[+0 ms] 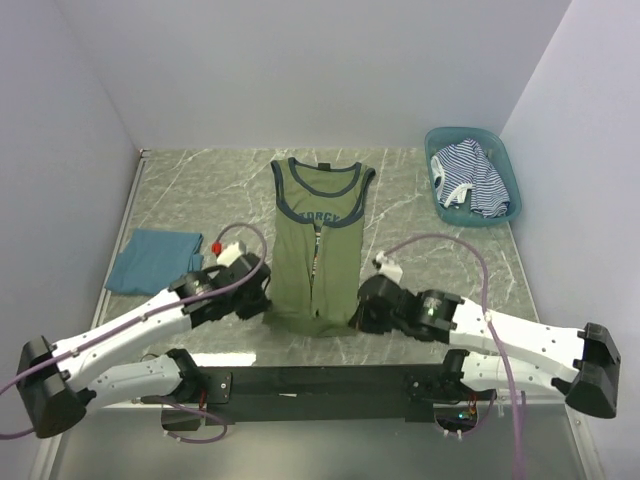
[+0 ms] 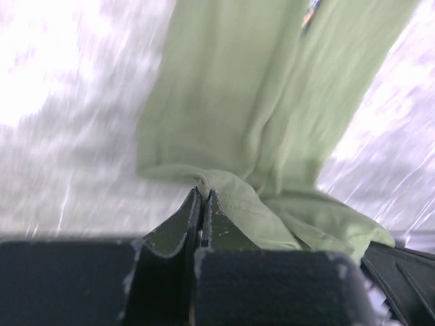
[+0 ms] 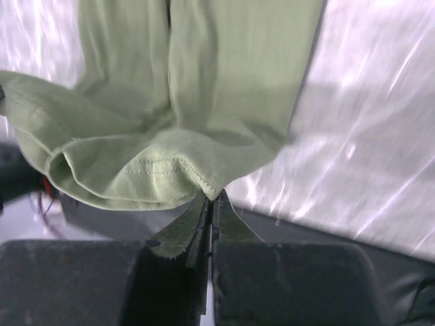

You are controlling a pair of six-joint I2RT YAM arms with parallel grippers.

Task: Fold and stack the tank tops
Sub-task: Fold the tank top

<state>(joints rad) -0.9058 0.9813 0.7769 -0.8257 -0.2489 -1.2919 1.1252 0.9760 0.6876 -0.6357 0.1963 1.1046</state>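
Note:
The olive-green tank top point(image 1: 318, 250) lies lengthwise in the middle of the table, its sides folded in, neckline at the far end. My left gripper point(image 1: 268, 308) is shut on its near-left hem corner point(image 2: 204, 183). My right gripper point(image 1: 357, 316) is shut on the near-right hem corner point(image 3: 212, 190). Both hold the hem a little off the table. The teal-blue tank top point(image 1: 153, 262) lies folded at the left. The navy-and-white striped tank top point(image 1: 468, 178) sits bunched in the basket.
A teal plastic basket point(image 1: 505, 170) stands at the far right corner. White walls close in the table on three sides. The arms' black base bar point(image 1: 320, 382) runs along the near edge.

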